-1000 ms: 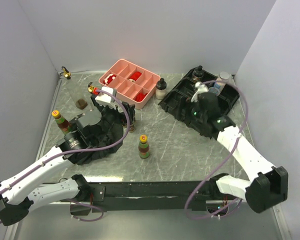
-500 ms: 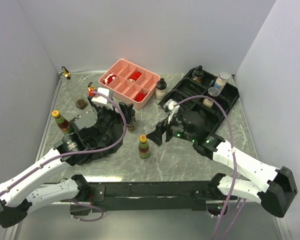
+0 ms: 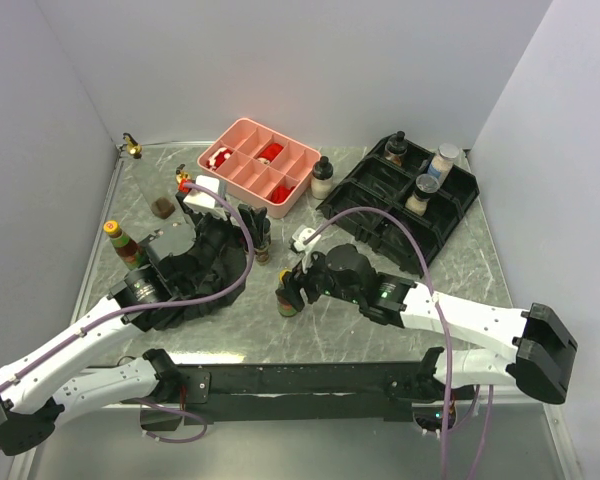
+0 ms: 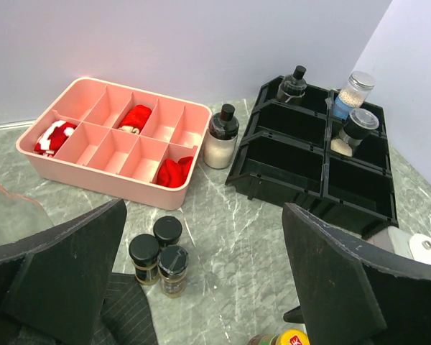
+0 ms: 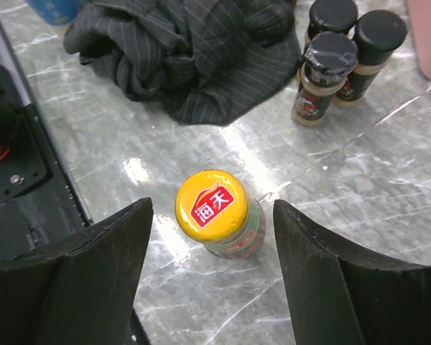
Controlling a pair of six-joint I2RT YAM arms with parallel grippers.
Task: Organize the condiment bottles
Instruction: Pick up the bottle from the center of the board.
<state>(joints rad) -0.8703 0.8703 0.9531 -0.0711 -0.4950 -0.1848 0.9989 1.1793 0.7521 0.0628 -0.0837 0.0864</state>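
Note:
A yellow-capped sauce bottle [image 3: 288, 297] stands upright at table centre. My right gripper [image 3: 293, 288] is open and straddles it; in the right wrist view the cap [image 5: 211, 205] sits between the fingers [image 5: 100, 280], touching neither. My left gripper [image 3: 243, 224] is open and empty over the black cloth [image 3: 195, 282]. Three black-lidded spice jars [image 4: 159, 254] stand just ahead of it, and also show in the right wrist view [image 5: 337, 54]. Another yellow-capped bottle [image 3: 121, 242] stands at the left. Two gold-spouted clear bottles [image 3: 132, 146] [image 3: 185, 181] stand at the back left.
A black compartment rack [image 3: 375, 195] at the back right holds three bottles [image 3: 396, 148] [image 3: 444, 160] [image 3: 421, 194]. A black-capped bottle of white powder [image 3: 323, 178] stands between the rack and the pink tray [image 3: 242, 134]. Something brown lies at the bottom of a gold-spouted clear bottle at the back left.
My right arm has swung from the rack at the back right to the centre, and its open fingers now sit around the yellow-capped bottle. The left arm has barely moved.

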